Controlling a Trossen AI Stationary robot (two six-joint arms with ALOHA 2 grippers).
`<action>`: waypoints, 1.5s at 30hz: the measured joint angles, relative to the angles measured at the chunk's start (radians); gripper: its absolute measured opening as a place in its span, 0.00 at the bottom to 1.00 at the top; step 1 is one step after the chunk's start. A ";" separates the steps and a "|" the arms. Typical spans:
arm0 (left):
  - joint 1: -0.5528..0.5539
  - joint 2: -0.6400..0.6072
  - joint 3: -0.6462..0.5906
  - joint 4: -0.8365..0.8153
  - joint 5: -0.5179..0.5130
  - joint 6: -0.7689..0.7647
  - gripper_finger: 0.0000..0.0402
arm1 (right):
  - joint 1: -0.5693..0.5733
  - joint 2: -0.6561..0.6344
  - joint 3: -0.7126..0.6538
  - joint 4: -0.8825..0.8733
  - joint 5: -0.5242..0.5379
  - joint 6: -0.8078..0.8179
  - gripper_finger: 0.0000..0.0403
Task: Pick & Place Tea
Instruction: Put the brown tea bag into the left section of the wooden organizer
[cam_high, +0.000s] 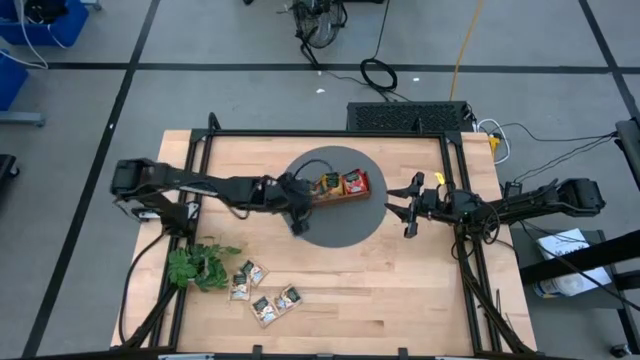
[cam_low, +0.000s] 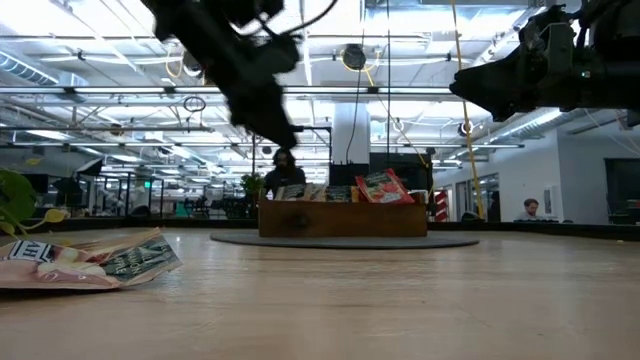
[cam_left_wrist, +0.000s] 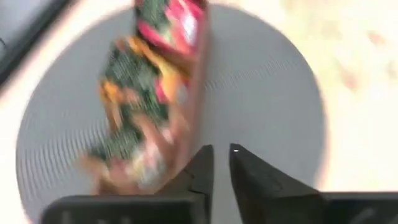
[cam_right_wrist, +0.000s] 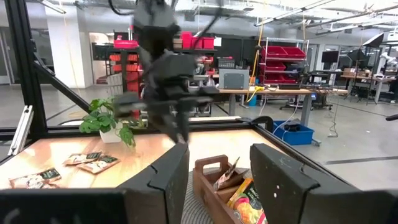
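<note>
Currently left claw (cam_high: 297, 226) hovers over the grey mat (cam_high: 345, 232) just beside the wooden tray (cam_high: 335, 199), fingers nearly together, empty. Right claw (cam_high: 405, 210) waits off the mat's right side, fingers apart, empty. Tea sachets (cam_high: 343, 183) in tray; more tea (cam_high: 262, 291) loose on tabletop (cam_high: 400, 290) near plant sprig (cam_high: 200, 266).

A large open robotics lab or workshop hall. Ceiling trusses (cam_low: 400, 95) with strip lights run overhead, and the grey floor (cam_high: 250, 95) is marked with dark tape lines and strewn with cables. Shelves of red storage bins (cam_right_wrist: 283, 62) and workbenches (cam_right_wrist: 292, 93) stand behind the wooden desk (cam_high: 400, 290), which sits in a black metal frame (cam_high: 330, 134); a person (cam_low: 530, 209) sits far off
</note>
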 joint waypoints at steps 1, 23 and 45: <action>-0.019 -0.023 0.000 -0.061 0.019 -0.019 0.18 | 0.000 0.000 0.000 0.001 0.000 0.000 0.39; -0.617 0.012 -0.001 -0.466 0.306 -1.540 0.65 | 0.000 0.000 0.000 0.000 0.000 0.000 0.39; -0.694 0.117 -0.016 -0.617 0.394 -1.998 0.75 | 0.000 0.000 0.000 0.001 0.000 0.000 0.39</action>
